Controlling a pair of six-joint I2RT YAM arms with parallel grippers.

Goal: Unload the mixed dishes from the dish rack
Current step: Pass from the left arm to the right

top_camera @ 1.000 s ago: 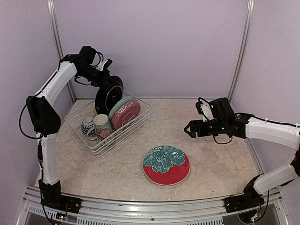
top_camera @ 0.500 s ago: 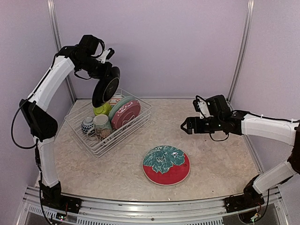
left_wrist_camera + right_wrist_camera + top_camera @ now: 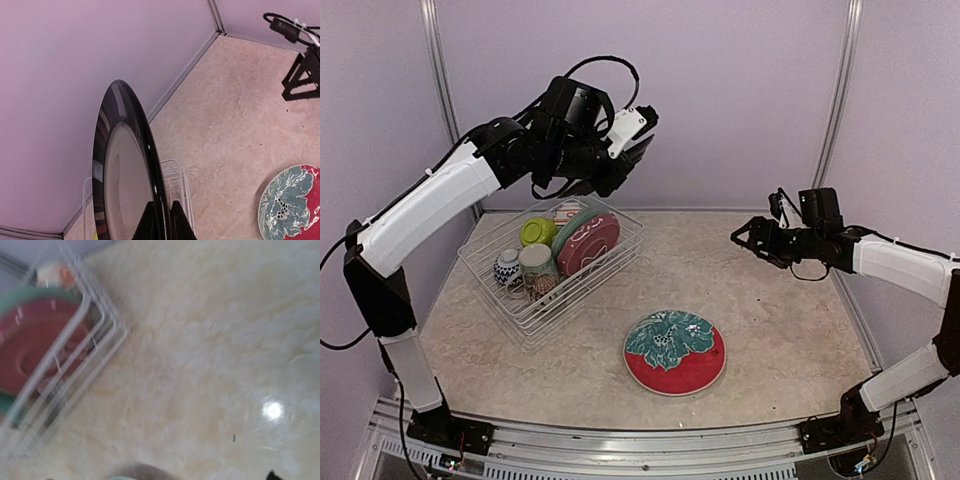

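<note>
Lilac walls surround a beige marbled worktop (image 3: 790, 330). High in the upper centre of the top view, the left tool (image 3: 162, 223) is clamped on the rim of the black-rimmed plate (image 3: 125, 175), above the dish rack (image 3: 582, 285) at centre left. It looks like glazed ceramic: stiff, slick and breakable, so a rim pinch likely needs firm pressure. Only the left wrist view shows that pinch. From above, the plate hides against the dark arm. The right tool (image 3: 752, 238) hovers at the right, jaws apart.

From high behind we overlook the whole worktop (image 3: 770, 330). Our left wrist view hugs the black-rimmed plate (image 3: 125, 185), sharing the red floral plate (image 3: 290, 202) at 4 o'clock; our right wrist view looks down close, sharing the dish rack (image 3: 111, 325) at 9 o'clock.
</note>
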